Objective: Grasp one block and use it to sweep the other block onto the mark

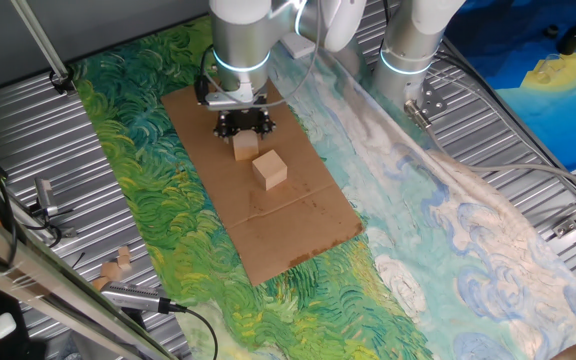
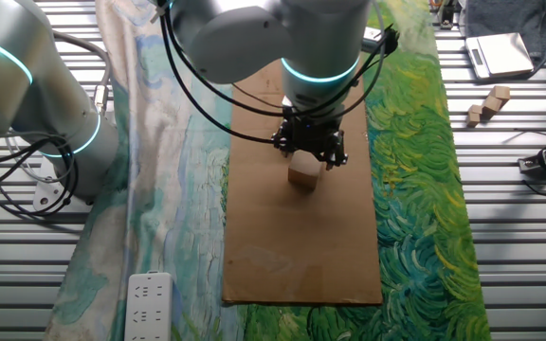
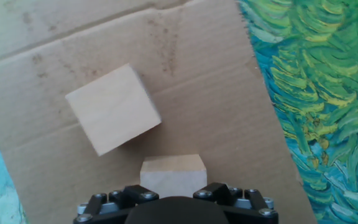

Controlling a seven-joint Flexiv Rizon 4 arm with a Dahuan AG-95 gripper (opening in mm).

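**Two blocks on cardboard, one below the fingertips**

One fixed view: the gripper [image 1: 243,128] points straight down from an upright wrist over the cardboard sheet [image 1: 298,225]. One block [image 1: 245,147] sits directly beneath it; the fingers are hidden by the black housing. The other block [image 1: 269,169] lies just beyond this one, apart from it, turned at an angle. No black dot can be made out here.

The other fixed view: the arm covers the sheet's far end. Under the gripper [image 2: 309,152] only one block [image 2: 302,173] shows clearly; which block it is I cannot tell.

Hand view: the gripper housing [image 3: 176,205] is cut off at the bottom edge. The block [image 3: 173,174] beneath the gripper shows between the jaws, which are open and not gripping it. The other block [image 3: 113,109] lies ahead and slightly left, rotated, not touching. The mark is not visible.
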